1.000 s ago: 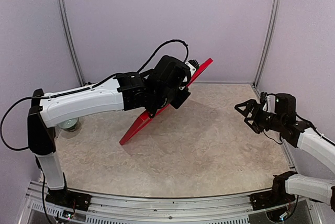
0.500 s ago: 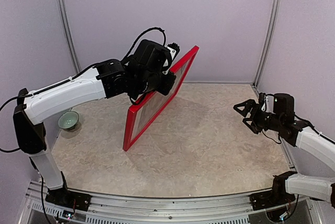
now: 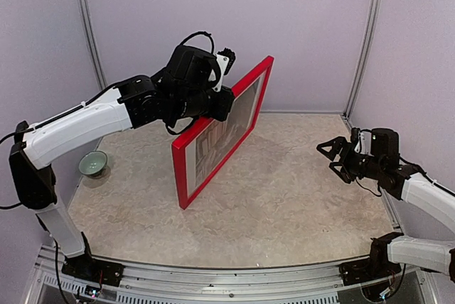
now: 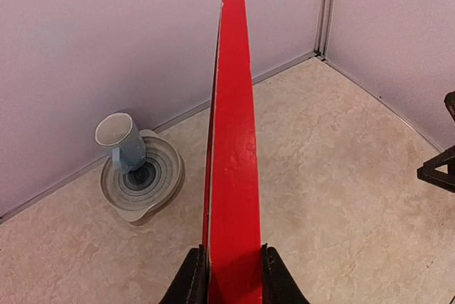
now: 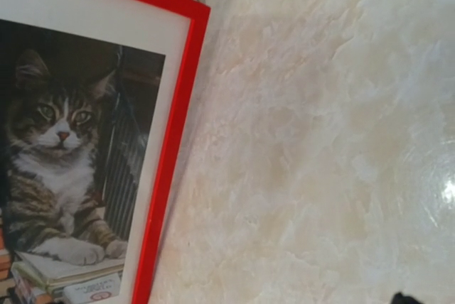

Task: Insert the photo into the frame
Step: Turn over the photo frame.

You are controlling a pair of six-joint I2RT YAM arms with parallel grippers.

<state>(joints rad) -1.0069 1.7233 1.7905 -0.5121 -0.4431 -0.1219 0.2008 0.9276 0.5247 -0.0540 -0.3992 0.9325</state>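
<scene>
Red narrow-edged rectangular picture frame (image 4: pixel 231 140) stands on edge, clamped in my left gripper (image 4: pixel 232 283), with the glossy tabby-cat-and-books photo (image 5: pixel 60 155) inside behind a white mat (image 5: pixel 92 23), so insertion looks done and only setting it down remains; my right gripper (image 3: pixel 328 156) hangs spread and empty, well apart.

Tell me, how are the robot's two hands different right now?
The left gripper is pinched shut on the edge of the red frame; the right gripper is wide open and holds nothing. The left gripper is raised near the middle; the right gripper hovers lower, off to the side. Both are black with two fingers.
</scene>
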